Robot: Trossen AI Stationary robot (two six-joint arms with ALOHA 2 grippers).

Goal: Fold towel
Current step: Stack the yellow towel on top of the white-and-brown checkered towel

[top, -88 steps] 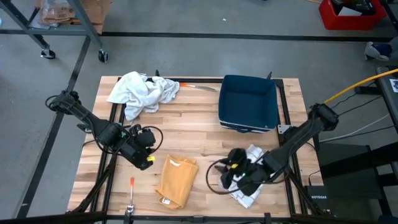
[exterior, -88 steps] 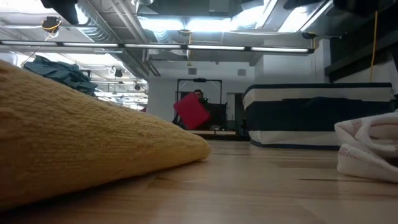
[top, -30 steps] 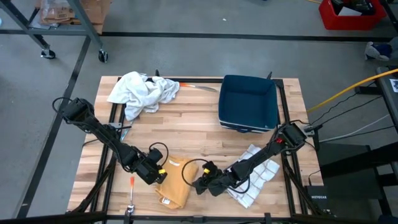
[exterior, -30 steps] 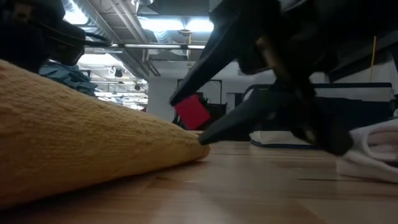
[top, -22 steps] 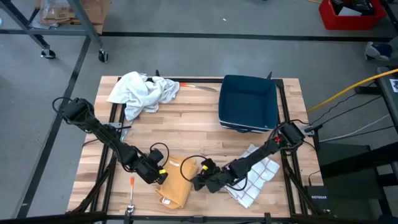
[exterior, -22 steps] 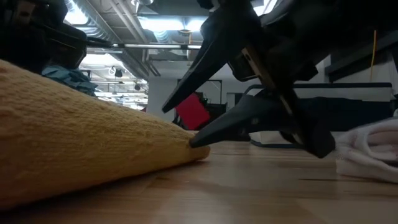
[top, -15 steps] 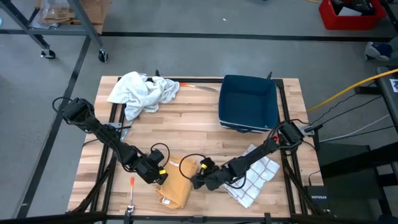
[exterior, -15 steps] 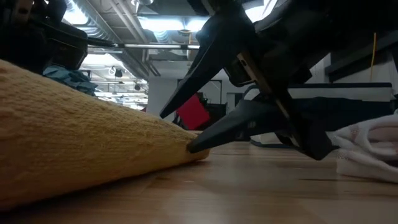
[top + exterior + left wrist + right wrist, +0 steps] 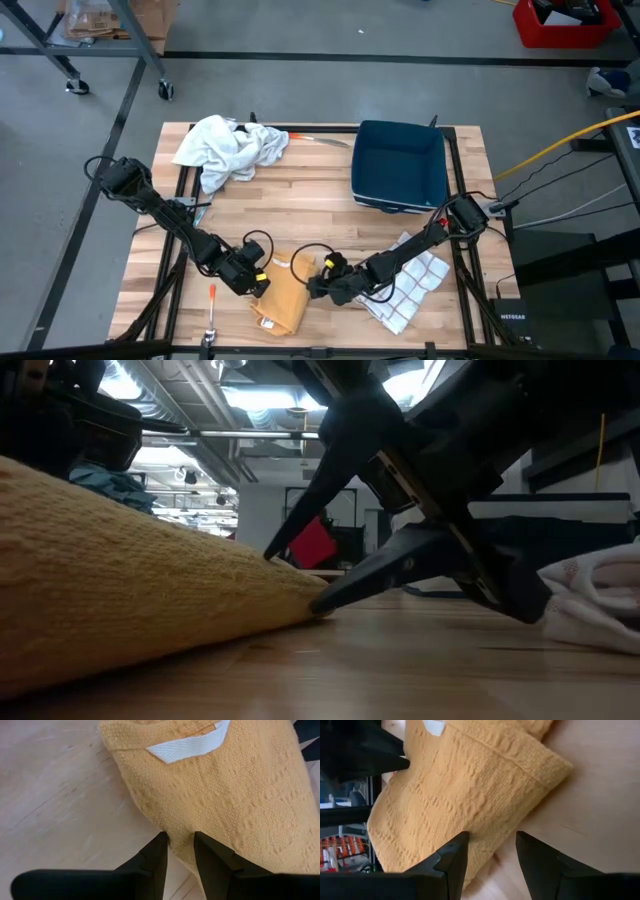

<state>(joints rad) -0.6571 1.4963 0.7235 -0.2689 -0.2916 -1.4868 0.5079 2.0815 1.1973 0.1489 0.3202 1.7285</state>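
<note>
Mustard-yellow and coarsely woven, the folded towel (image 9: 283, 293) lies near the front edge of the butcher-block wooden table (image 9: 300, 210), and both my pincers are down on it from opposite sides. My left pincer (image 9: 176, 847) sits at the towel's left edge with its fingers apart, straddling the thick rolled hem not far from the white sewn label (image 9: 187, 746); nothing is pinched yet. My right pincer (image 9: 490, 851) comes in low from the other side, fingers likewise apart, one above the cloth and one near the wood, so that the towel's right edge sits in the gap. I judge I hold them so in order to lift two sides at once and open or turn the cloth evenly.

Room is tight to my right: the white checked cloth (image 9: 410, 285) lies just beside my right arm, and a sweep that way could drag it. An orange-handled tool (image 9: 212, 296) lies on the wood just beside my left pincer. Farther back the crumpled white towel (image 9: 228, 148) and the dark blue rectangular bin (image 9: 399, 165) stand well apart, leaving bare wood between them and the yellow towel for spreading.
</note>
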